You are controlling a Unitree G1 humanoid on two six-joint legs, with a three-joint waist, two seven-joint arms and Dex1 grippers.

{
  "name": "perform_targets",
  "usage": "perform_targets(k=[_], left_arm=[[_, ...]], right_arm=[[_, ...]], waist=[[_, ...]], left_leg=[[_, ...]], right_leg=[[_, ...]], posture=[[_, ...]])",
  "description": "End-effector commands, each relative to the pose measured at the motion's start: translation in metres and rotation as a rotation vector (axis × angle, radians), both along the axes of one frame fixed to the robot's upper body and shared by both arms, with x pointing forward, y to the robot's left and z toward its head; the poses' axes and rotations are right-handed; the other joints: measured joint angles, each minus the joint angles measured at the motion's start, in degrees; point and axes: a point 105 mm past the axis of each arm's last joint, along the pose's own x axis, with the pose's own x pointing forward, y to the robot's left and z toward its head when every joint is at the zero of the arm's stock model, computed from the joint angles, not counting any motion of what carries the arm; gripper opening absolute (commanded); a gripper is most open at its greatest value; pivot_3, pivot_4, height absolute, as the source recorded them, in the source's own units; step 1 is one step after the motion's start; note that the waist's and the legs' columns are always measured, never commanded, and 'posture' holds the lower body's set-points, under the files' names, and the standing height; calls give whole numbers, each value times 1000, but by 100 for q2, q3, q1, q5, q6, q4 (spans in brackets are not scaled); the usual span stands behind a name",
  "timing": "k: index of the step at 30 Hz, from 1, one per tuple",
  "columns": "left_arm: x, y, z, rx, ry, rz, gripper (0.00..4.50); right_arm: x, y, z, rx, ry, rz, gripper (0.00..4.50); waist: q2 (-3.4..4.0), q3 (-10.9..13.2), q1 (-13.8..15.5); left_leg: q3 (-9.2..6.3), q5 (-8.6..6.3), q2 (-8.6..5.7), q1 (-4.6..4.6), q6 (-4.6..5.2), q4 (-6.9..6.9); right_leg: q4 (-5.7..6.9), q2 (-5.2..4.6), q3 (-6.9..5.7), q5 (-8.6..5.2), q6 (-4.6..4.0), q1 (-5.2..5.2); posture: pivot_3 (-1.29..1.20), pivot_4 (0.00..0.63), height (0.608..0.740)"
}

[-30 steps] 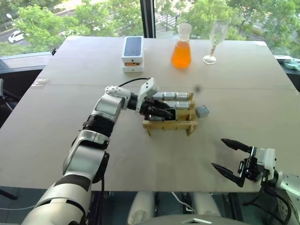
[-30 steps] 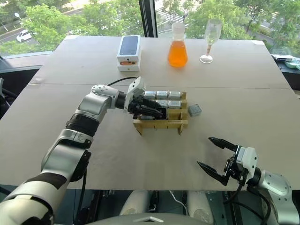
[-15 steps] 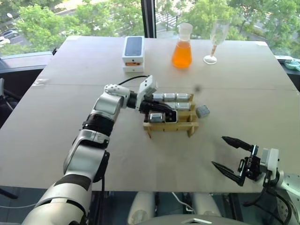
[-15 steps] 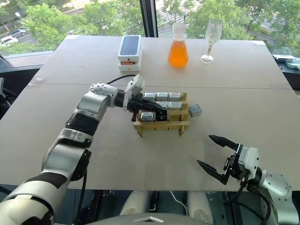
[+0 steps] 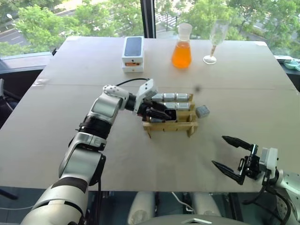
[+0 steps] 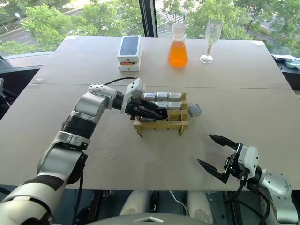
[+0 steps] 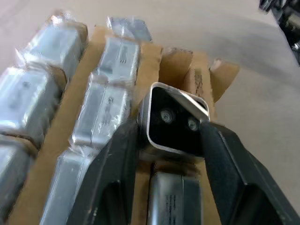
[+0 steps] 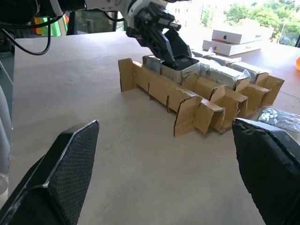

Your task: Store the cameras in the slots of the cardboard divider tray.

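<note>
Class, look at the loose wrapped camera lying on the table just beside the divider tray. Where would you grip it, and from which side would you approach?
Judging by its pose, grip the loose camera across its two short side faces, coming straight down from above. It lies flat on the table, so only its sides are free, and the cardboard divider tray stands close beside it, crowding a level approach from there.

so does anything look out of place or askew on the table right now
One camera lies loose on the table, just outside the right side of the cardboard divider tray, not in a slot. Another, black-faced camera sits tilted in the tray's near row, between the left end effector fingers. Nothing looks spilled or damaged.
</note>
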Motion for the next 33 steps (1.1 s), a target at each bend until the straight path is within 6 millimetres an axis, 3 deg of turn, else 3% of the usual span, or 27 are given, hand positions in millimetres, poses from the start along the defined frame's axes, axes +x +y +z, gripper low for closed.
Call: perform_targets(k=[1,8,12,13,17,21,25,33], left_arm=[[5,4,-14,65,39,58,2037],[-2,6,-23,125,48,12,2037],[-2,1,-17,75,31,1,2037],[0,0,-15,59,24,5,1479],[1,-2,-8,15,-6,-9,35],[0,-6,6,-73,-18,-19,35],[-12,-2,21,-153,10,-73,35],[-25,25,47,-204,-122,-5,35]], right_arm=[[-2,0,5,-10,-34,3,4500],[-2,1,4,-12,-37,-3,4500],[-3,1,3,-14,-35,-5,4500],[-2,0,2,-15,-34,-6,4500],[-2,-1,1,-17,-32,-7,4500],[-1,-1,0,-17,-33,-4,4500],[2,1,2,-8,-34,-4,4500],[28,15,27,38,17,-25,4500]], waist=[[-1,0,5],[-1,-1,-13],[-1,-2,-9],[-1,-2,-7],[-2,-2,-4],[-4,0,-3],[-4,0,-10],[-3,3,-36]], left_leg=[[1,-2,0,3,4,0],[12,-9,0,70,16,-1],[17,-9,1,72,16,-1],[17,-9,1,71,16,-1],[18,-9,1,67,16,-1],[18,-10,0,64,16,-1],[18,-10,1,62,16,-2],[19,-9,5,58,15,-3]], right_leg=[[5,0,2,0,0,0],[25,3,14,-2,-1,48],[29,3,21,-2,-1,48],[29,3,21,-2,-1,47],[22,1,21,-2,-1,47],[18,1,19,-2,-1,46],[16,1,20,-2,-1,43],[26,-3,25,-2,-2,32]], posture=[[0,150,740],[0,150,740],[0,150,740],[0,150,740],[0,150,740],[0,150,740],[0,150,740],[0,150,740]])
